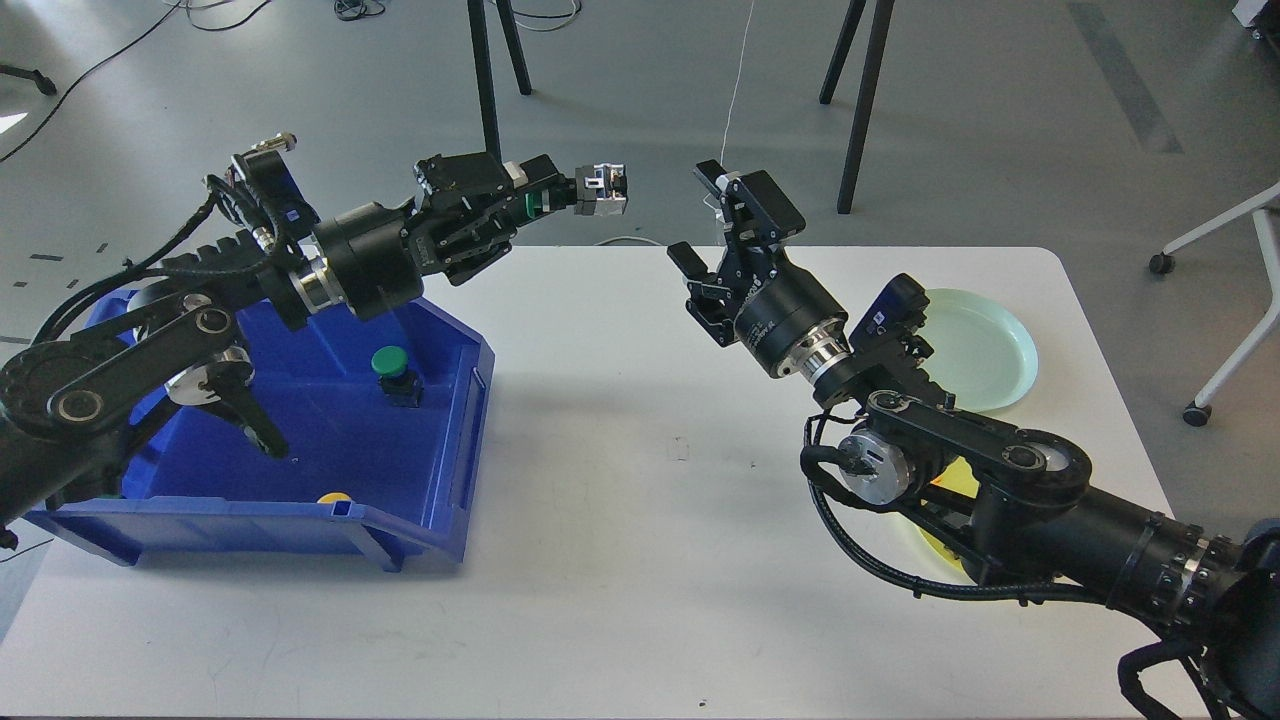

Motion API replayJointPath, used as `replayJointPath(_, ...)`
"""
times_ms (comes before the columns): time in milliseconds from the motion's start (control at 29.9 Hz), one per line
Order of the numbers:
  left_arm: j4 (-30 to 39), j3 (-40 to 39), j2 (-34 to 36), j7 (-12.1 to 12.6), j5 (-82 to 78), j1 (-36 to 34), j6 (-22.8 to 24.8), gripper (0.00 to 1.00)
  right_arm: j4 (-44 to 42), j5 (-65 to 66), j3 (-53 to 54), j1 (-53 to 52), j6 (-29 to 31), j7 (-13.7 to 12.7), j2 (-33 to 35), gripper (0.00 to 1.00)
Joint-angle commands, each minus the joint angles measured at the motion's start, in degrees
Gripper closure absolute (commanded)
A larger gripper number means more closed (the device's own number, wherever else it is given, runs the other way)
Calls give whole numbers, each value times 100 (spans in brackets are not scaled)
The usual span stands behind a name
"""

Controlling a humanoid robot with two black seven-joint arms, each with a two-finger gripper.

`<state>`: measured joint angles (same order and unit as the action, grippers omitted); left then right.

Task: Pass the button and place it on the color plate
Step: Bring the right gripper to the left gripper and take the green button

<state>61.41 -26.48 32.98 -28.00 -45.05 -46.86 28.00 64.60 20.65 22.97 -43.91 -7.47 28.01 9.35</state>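
My left gripper is shut on a green-capped button, holding it out sideways above the table's back edge, its grey and blue body pointing right. My right gripper is open, its fingers a short gap to the right of the button, not touching it. The pale green plate lies at the back right. The yellow plate is mostly hidden behind my right arm; the yellow button on it is hidden.
A blue bin stands at the left with a green button inside and a yellow cap at its front wall. My left arm covers part of the bin. Black stand legs rise behind the table.
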Motion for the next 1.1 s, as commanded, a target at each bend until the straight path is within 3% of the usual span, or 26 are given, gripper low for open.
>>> replayJointPath(0,-59,-15,-11,0,14,1,0,88,-79,-26,24,-152,0,-1,-223,2)
replayJointPath(669,-147,-15,-11,0,155,1,0,87,-431,-62,-73,-698,-1,-1,-926,3)
replayJointPath(1070,-156,-15,-11,0,155,1,0,87,-484,-79,-73,-689,17,-1,-935,7)
